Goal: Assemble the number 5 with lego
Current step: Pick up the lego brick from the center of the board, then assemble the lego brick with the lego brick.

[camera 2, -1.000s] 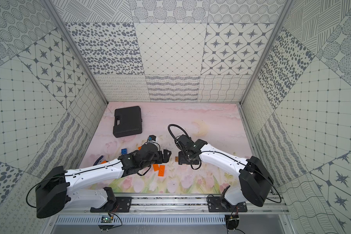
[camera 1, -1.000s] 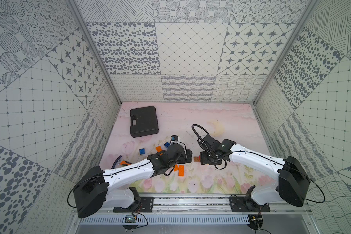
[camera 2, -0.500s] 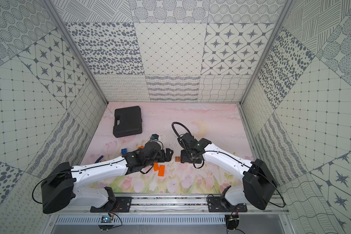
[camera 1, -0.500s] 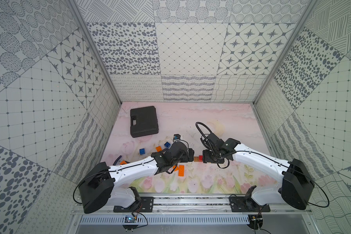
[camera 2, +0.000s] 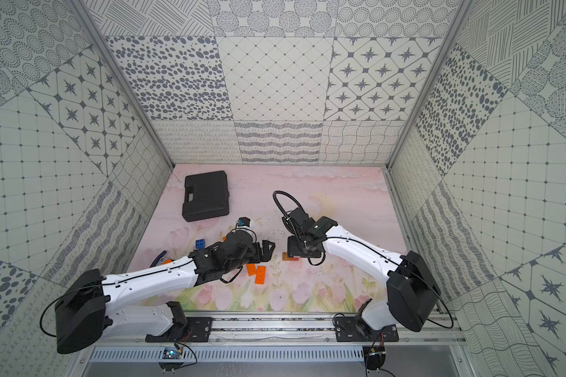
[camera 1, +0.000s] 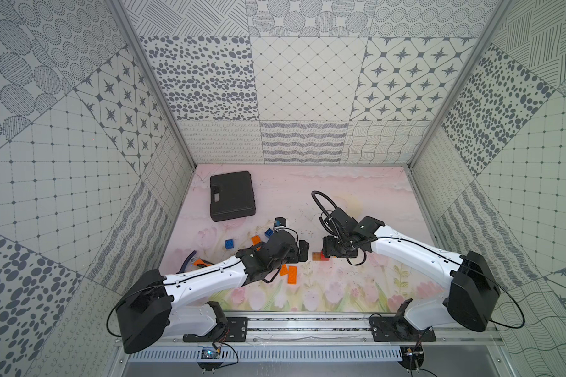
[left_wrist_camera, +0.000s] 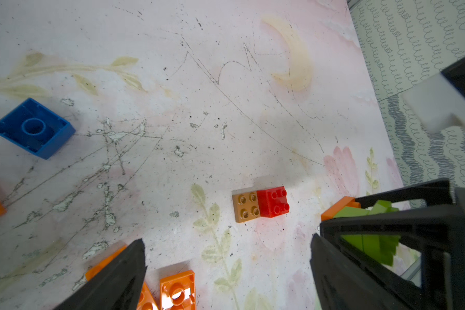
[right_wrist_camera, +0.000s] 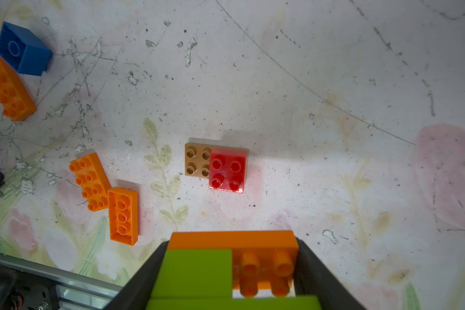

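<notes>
My right gripper [right_wrist_camera: 231, 257] is shut on joined lego: an orange brick [right_wrist_camera: 231, 239] with a green brick [right_wrist_camera: 196, 271] on it. It hangs just above a brown square [right_wrist_camera: 196, 161] joined to a red square [right_wrist_camera: 227, 171] on the mat. In both top views the right gripper [camera 1: 329, 253] hides only part of the red square. My left gripper [left_wrist_camera: 227, 241] stands open and empty just left of the pair [left_wrist_camera: 246, 208], low over the mat. Two loose orange oblongs [right_wrist_camera: 90, 181] [right_wrist_camera: 122, 214] lie by the left gripper [camera 1: 303, 250].
A black case [camera 1: 232, 196] lies at the back left. Blue squares [camera 1: 229, 244] [camera 1: 269, 232] and another orange oblong [right_wrist_camera: 7, 88] sit left of centre. An orange-handled wrench [camera 1: 196, 261] lies under the left arm. Patterned walls enclose the mat.
Both arms have shifted only slightly. The right gripper keeps its hold on the orange and green lego, and the left gripper stays open.
</notes>
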`<state>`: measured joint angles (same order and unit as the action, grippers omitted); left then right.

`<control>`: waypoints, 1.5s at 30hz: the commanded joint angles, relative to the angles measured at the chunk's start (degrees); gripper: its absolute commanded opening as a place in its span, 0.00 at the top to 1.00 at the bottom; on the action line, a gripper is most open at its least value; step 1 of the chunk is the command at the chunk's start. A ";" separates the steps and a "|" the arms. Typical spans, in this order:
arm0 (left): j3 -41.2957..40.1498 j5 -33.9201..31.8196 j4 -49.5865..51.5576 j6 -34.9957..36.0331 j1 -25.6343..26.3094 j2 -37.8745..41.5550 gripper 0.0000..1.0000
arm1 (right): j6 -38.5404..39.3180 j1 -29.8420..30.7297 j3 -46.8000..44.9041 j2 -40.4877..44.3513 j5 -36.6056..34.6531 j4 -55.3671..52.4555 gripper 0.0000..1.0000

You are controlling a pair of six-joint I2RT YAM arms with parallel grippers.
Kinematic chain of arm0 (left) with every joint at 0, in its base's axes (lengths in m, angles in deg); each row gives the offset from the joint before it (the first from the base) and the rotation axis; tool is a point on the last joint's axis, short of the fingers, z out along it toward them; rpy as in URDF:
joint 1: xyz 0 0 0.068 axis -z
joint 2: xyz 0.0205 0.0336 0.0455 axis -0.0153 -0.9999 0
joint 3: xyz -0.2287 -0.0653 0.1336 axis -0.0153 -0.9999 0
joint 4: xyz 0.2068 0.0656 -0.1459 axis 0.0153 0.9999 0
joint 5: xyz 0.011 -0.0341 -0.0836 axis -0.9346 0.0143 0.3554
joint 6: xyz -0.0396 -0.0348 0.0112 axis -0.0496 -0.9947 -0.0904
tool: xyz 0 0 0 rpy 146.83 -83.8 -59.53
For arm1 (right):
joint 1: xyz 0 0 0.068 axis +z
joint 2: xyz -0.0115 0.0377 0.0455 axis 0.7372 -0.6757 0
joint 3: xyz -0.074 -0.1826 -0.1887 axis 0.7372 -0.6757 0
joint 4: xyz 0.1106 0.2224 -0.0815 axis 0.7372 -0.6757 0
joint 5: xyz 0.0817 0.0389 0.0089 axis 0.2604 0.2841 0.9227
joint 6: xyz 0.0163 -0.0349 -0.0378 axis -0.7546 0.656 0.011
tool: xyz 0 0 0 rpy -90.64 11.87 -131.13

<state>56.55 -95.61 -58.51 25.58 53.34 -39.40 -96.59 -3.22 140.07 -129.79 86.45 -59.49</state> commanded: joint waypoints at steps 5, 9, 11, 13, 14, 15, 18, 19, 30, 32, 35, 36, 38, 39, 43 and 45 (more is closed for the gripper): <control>-3.79 -0.72 -1.17 -0.05 -2.10 4.83 0.01 | -0.47 -0.07 3.97 -5.91 1.44 0.93 0.38; -5.25 -0.10 -1.07 -0.27 -2.58 6.46 0.01 | -1.34 -0.02 5.42 -9.24 1.56 1.11 0.38; -5.81 0.32 -1.20 -0.43 -2.77 7.15 0.01 | -1.49 0.12 6.17 -10.75 1.36 1.25 0.38; -6.17 0.60 -1.17 -0.35 -2.89 7.55 0.01 | -1.68 0.22 6.98 -12.30 1.22 1.34 0.38; -6.24 0.74 -1.18 -0.24 -2.96 7.70 0.01 | -1.74 0.29 7.32 -13.02 1.06 1.29 0.38; -6.34 0.79 -1.15 -0.03 -3.00 7.88 0.01 | -1.89 0.21 7.77 -13.74 0.72 1.06 0.38; -6.49 0.94 -1.18 -0.02 -3.24 8.08 0.01 | -2.36 0.27 8.31 -15.05 0.36 0.97 0.38; -6.64 1.03 -1.20 -0.03 -3.24 8.02 0.01 | -2.63 0.23 8.47 -15.22 0.23 1.00 0.38; -7.17 1.56 -1.77 -0.35 -3.52 7.93 0.01 | -3.74 0.53 8.41 -16.56 1.08 2.00 0.38; -7.18 1.58 -1.84 -0.31 -3.50 7.97 0.01 | -3.70 0.51 8.36 -16.63 1.08 2.12 0.38; -7.19 1.58 -1.94 -0.19 -3.50 7.87 0.01 | -3.64 0.53 8.23 -16.73 1.14 2.12 0.38; -7.19 1.49 -2.00 -0.17 -3.50 7.79 0.01 | -3.61 0.54 8.26 -16.74 1.15 2.16 0.38; -7.09 1.49 -2.12 -0.16 -3.47 7.68 0.01 | -3.66 0.54 8.06 -16.73 1.20 2.30 0.39; -7.03 1.49 -2.16 -0.16 -3.47 7.67 0.01 | -3.61 0.53 8.00 -16.76 1.09 2.29 0.38; -6.93 1.31 -2.16 0.03 -3.57 7.54 0.01 | -3.56 0.58 7.86 -16.80 1.24 2.58 0.38; -6.85 1.31 -2.02 0.01 -3.57 7.53 0.01 | -3.45 0.62 7.88 -16.91 1.22 2.50 0.38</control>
<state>49.43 -94.71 -58.53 25.12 50.52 -31.77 -99.82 -2.87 147.05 -145.86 87.87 -58.05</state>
